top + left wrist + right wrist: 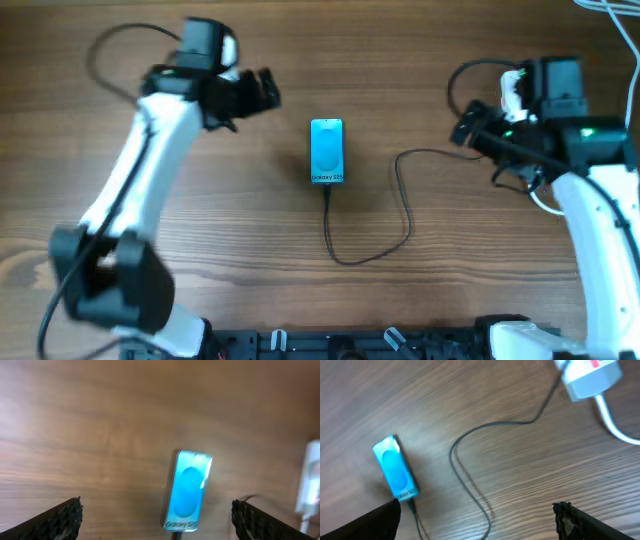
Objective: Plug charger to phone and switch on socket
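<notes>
The phone (327, 151) lies flat mid-table with its turquoise screen up; it also shows in the left wrist view (187, 490) and the right wrist view (395, 467). The charger's thin black cable (404, 200) meets the phone's near end, loops across the table (470, 465) and runs to the white socket (592, 375). In the overhead view the socket (513, 92) is mostly hidden by the right arm. My left gripper (265, 90) (156, 510) is open and empty, left of the phone. My right gripper (468, 128) (477, 507) is open and empty, next to the socket.
The socket's thick white cable (615, 425) curls off to the right and passes under the right arm (545, 205). A blurred white shape (310, 477) sits at the right edge of the left wrist view. The table is brown wood.
</notes>
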